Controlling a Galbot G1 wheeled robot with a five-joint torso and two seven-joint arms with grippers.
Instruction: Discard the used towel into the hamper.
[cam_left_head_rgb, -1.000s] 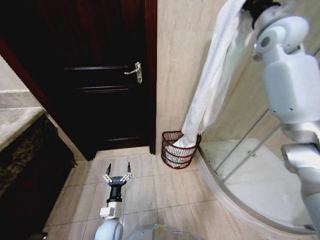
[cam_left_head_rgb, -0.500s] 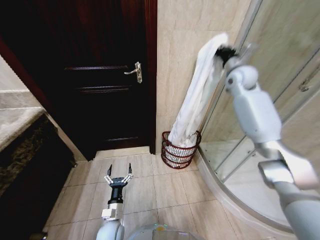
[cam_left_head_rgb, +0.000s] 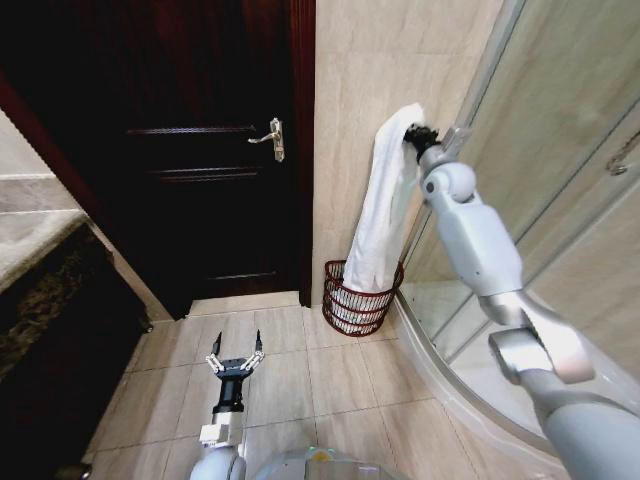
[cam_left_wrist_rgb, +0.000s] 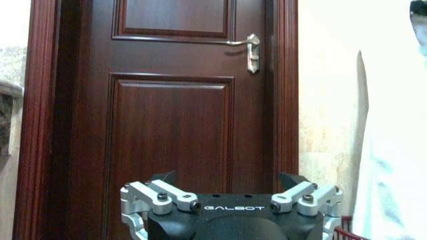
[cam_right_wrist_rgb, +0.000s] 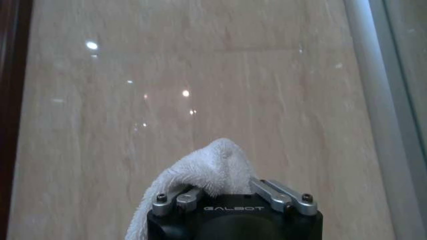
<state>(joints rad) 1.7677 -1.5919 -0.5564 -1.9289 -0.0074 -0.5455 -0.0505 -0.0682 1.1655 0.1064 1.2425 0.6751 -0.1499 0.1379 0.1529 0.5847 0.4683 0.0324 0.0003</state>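
The right pincer (cam_left_head_rgb: 418, 134) is sitting high against the beige tiled wall (cam_left_head_rgb: 365, 90), and its fingertips are largely buried in the white towel (cam_left_head_rgb: 385, 215), so only the dark tip is showing in the head view; the right wrist view is showing the fingers (cam_right_wrist_rgb: 183, 196) clamped on a bunched fold of towel (cam_right_wrist_rgb: 213, 170), with the rest of the cloth cut off below the pincer body. The towel is hanging straight down from that grip, and its lower end is dropping inside the hamper (cam_left_head_rgb: 350, 310), a small round reddish-brown slatted basket standing on the tiled floor (cam_left_head_rgb: 290, 375) in the corner between the wall and the curved glass shower enclosure (cam_left_head_rgb: 560, 150). How much towel is lying in the hamper is hard to make out, though white cloth is showing through the slats. In the left wrist view only a sliver of the hamper's rim (cam_left_wrist_rgb: 343, 234) is peeking in at the corner, beside a blurred strip of towel (cam_left_wrist_rgb: 393, 165). The left pincer (cam_left_head_rgb: 236, 350) is hovering low over the floor, well apart from the hamper, its fingers spread apart and holding nothing, facing the dark wooden door (cam_left_head_rgb: 200, 150) with its metal lever handle (cam_left_head_rgb: 271, 140).
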